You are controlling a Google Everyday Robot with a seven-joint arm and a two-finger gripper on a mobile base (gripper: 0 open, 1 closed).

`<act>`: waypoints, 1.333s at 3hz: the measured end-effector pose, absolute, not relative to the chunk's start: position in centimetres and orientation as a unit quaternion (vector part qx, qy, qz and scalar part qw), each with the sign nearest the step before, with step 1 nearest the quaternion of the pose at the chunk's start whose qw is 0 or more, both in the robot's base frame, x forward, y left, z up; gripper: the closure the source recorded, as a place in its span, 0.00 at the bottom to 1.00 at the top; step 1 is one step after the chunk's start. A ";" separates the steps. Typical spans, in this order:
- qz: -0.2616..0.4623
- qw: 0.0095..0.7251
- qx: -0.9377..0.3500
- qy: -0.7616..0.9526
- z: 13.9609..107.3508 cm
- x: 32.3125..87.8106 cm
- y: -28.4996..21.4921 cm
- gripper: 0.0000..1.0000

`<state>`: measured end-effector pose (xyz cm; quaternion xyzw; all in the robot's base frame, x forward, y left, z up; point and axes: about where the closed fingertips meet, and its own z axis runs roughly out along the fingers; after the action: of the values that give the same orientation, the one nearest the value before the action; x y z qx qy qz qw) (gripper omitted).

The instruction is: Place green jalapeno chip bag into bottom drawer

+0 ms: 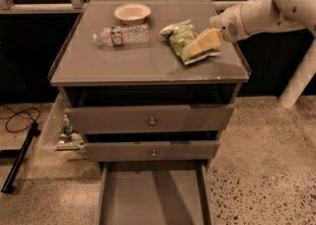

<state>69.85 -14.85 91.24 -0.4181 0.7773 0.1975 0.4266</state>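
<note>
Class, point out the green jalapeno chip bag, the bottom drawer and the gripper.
green jalapeno chip bag point(176, 36): camera view, its printed front.
bottom drawer point(153, 197): camera view, its bare floor.
gripper point(191, 49): camera view, its tip, over the bag's right side.

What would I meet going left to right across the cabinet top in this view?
clear water bottle → green jalapeno chip bag → end effector, at the bag's right end → white robot arm reaching in from the right
</note>
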 end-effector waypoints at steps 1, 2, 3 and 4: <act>0.200 0.410 -0.414 0.788 89.4 71.3 -13.6 0.00; 0.180 0.392 -0.414 0.801 86.6 73.2 -13.2 0.00; 0.154 0.385 -0.411 0.812 85.2 74.7 -13.9 0.00; 0.154 0.384 -0.411 0.812 85.2 74.7 -14.0 0.00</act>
<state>74.69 -13.97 85.18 -0.4113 0.8121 0.1539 0.3842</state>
